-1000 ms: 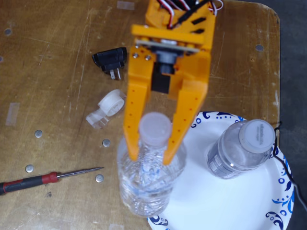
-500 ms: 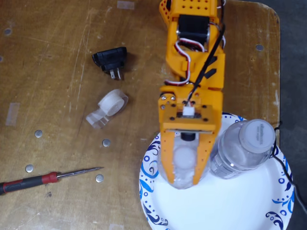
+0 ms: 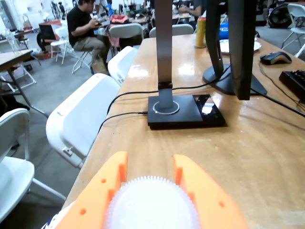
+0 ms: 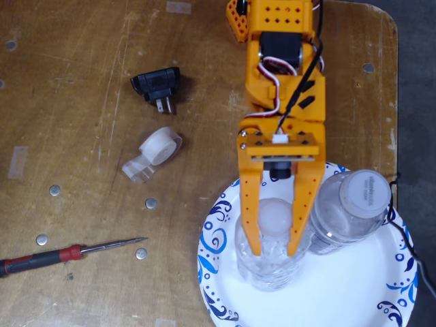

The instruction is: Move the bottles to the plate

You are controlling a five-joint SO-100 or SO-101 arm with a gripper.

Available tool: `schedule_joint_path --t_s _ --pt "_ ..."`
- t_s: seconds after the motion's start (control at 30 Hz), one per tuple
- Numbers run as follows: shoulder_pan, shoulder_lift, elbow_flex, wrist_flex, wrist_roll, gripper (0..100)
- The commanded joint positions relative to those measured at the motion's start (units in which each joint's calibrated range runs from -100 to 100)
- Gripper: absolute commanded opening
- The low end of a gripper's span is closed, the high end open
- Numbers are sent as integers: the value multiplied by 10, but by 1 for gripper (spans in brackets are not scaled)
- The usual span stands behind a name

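Observation:
In the fixed view my orange gripper [image 4: 273, 251] reaches down from the top and is shut on a clear bottle [image 4: 269, 269]. Its fingers flank the neck just under the white cap [image 4: 274, 218]. This bottle stands on the left part of the white, blue-swirled plate [image 4: 327, 293]. A second capped bottle [image 4: 351, 211] stands upright on the plate, close beside the right finger. In the wrist view the ridged cap [image 3: 151, 205] sits between the two orange fingers of the gripper [image 3: 150, 164] at the bottom edge.
On the wooden table left of the plate lie a clear tape dispenser [image 4: 153, 153], a black plug [image 4: 158, 87], a red-handled screwdriver [image 4: 61, 254] and several small metal discs [image 4: 150, 202]. The table's right edge [image 4: 396, 102] is near. The wrist view shows monitor stands [image 3: 183, 109] and white chairs [image 3: 81, 119].
The gripper has carried the bottle rightward from the bare table onto the plate. It now stands lower down the fixed view, beside the second bottle.

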Motion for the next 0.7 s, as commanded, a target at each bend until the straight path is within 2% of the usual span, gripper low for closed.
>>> schedule_joint_path --t_s 0.0,0.5,0.67 --pt "-4 -14 30 -57 2 1" --pt "-1 -19 122 -96 4 1" --pt "-1 -42 154 -102 21 1"
